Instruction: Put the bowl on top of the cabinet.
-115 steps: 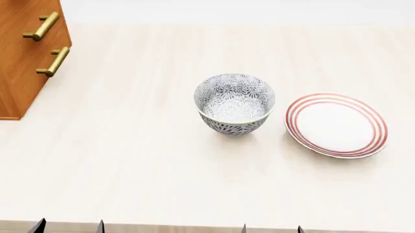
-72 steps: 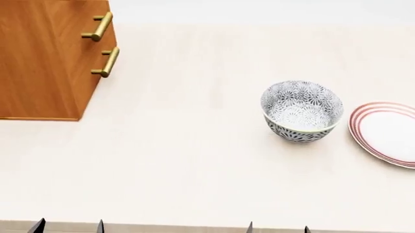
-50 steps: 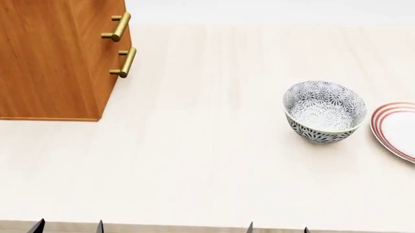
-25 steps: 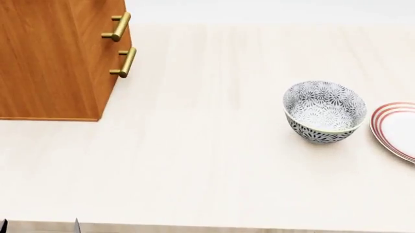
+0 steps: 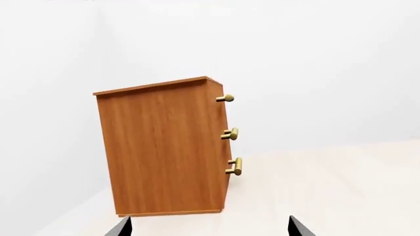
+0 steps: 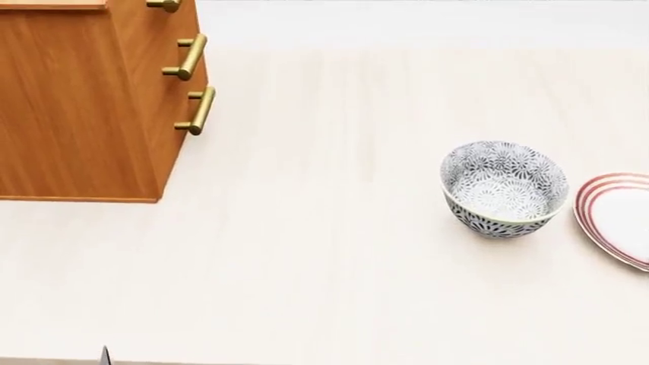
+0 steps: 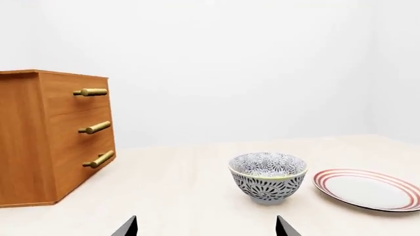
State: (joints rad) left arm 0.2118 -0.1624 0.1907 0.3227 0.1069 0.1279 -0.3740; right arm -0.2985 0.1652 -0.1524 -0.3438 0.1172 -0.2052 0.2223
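Pale tabletop [image 6: 324, 251] — bowl [image 6: 503, 188] upright | cabinet [image 6: 81, 114] unlabelled | both fingers spread, empty

A floral-patterned bowl [image 6: 504, 188] stands upright on the pale tabletop [image 6: 324, 251], just beside a red-ringed plate [image 6: 616, 220] cut off by the frame edge. The orange-brown cabinet [image 6: 76, 114], with brass bar handles [image 6: 194, 111], stands well apart from the bowl.

Flat white plate [image 7: 366, 190] with red rings seen lying on pale wood-grain table [image 6: 324, 251], cut by head view's right edge.
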